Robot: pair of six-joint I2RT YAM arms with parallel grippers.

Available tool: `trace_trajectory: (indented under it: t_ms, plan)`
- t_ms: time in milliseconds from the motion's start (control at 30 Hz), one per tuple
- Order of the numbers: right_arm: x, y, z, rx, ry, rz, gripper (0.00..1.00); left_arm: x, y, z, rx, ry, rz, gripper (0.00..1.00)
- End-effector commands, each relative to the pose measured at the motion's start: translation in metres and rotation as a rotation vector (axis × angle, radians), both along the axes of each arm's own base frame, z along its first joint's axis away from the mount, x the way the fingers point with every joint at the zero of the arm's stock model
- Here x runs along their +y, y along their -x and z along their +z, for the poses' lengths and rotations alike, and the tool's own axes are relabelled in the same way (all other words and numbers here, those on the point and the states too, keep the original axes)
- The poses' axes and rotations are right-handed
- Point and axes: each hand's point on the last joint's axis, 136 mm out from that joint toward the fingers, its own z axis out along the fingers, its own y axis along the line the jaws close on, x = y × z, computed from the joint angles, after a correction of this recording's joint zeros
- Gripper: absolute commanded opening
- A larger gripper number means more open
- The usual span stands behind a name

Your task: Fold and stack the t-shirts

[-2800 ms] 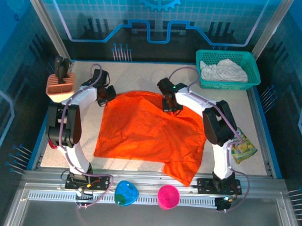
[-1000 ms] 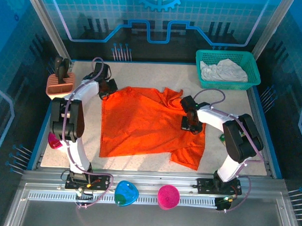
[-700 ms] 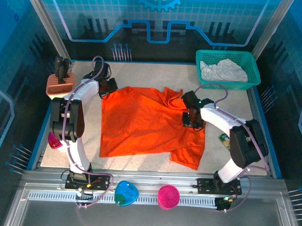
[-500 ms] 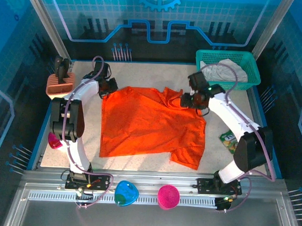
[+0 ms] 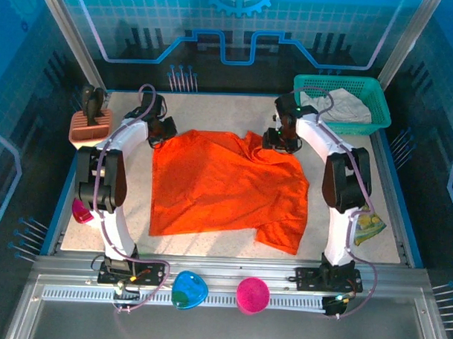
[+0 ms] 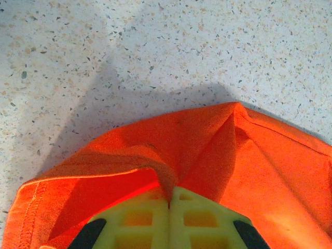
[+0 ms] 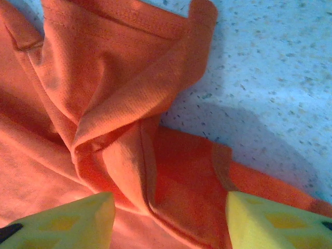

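Across speckled table (image 5: pixel 214 109), spreading orange t-shirt (image 5: pixel 226 188) lying at centre: soft, light, limp, likely sliding; gripping best at hems and corners. Pinching its 11 o'clock corner in left gripper (image 6: pixel 169 202), jaws together on cloth. Holding right gripper (image 7: pixel 166 223) over bunched 1 o'clock fold, jaws apart, clasping nothing.

From above, bright, even overhead light falls on the pale table (image 5: pixel 213 113); the blue panels (image 5: pixel 238 36) around it carry reflections. Shadows are faint. The left wrist view is sharp and neutral, with a soft grey shadow beyond the orange t-shirt (image 6: pixel 249 171). The right wrist view has a cool bluish cast; its yellow fingers (image 7: pixel 62 218) are blurred.
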Motion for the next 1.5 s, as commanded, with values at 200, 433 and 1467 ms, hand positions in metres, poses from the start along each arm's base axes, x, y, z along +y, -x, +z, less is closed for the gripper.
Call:
trace_trajectory:
  t_ms: [200, 433, 1467]
  plan:
    - [0.012, 0.011, 0.011, 0.002, -0.056, 0.011, 0.1, -0.001, 0.007, -0.007, 0.021, 0.004, -0.027, 0.0]
    - [0.021, 0.046, 0.031, -0.073, -0.1, -0.009, 0.0, -0.002, 0.009, -0.009, 0.02, 0.012, -0.022, 0.0]
    - [-0.01, 0.077, 0.034, -0.161, -0.083, -0.144, 0.5, -0.004, 0.011, -0.024, 0.045, 0.024, -0.022, 0.0]
